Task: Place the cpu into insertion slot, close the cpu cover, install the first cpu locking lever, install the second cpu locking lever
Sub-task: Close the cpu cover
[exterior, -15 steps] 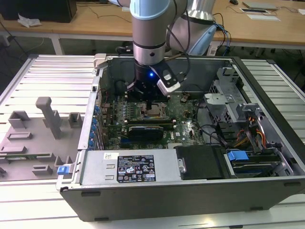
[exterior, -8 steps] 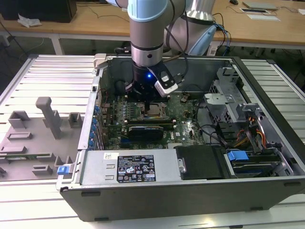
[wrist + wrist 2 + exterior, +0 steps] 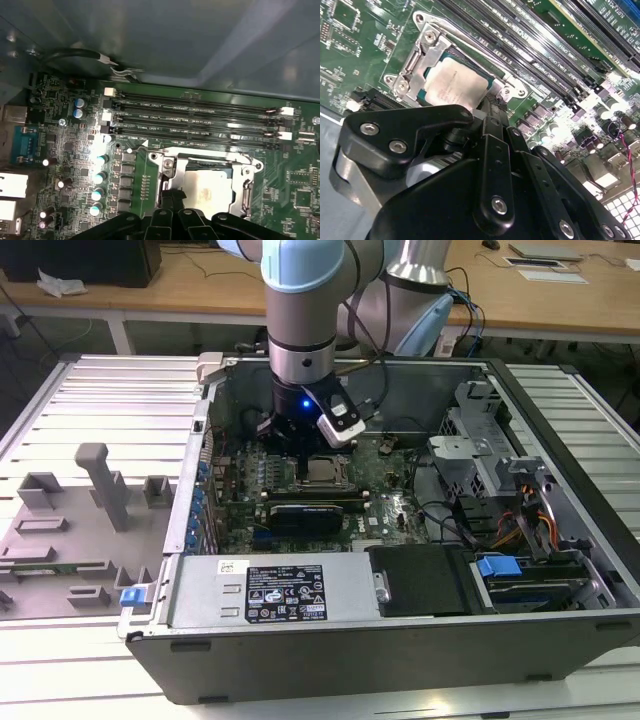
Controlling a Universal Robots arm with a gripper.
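Low in the first wrist view the cpu (image 3: 205, 187) is seated in its socket (image 3: 250, 175) — judged light, stiff, fragile, best held by its edges; the gripper (image 3: 173, 194), pressed together and empty, hangs beside it.

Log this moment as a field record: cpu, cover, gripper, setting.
cpu: lies flat on the motherboard, silver top showing
cpu cover: appears lowered, framing the chip
gripper: low over the cpu's edge
memory slots: run alongside the cpu cover
computer case: open, on a slatted table
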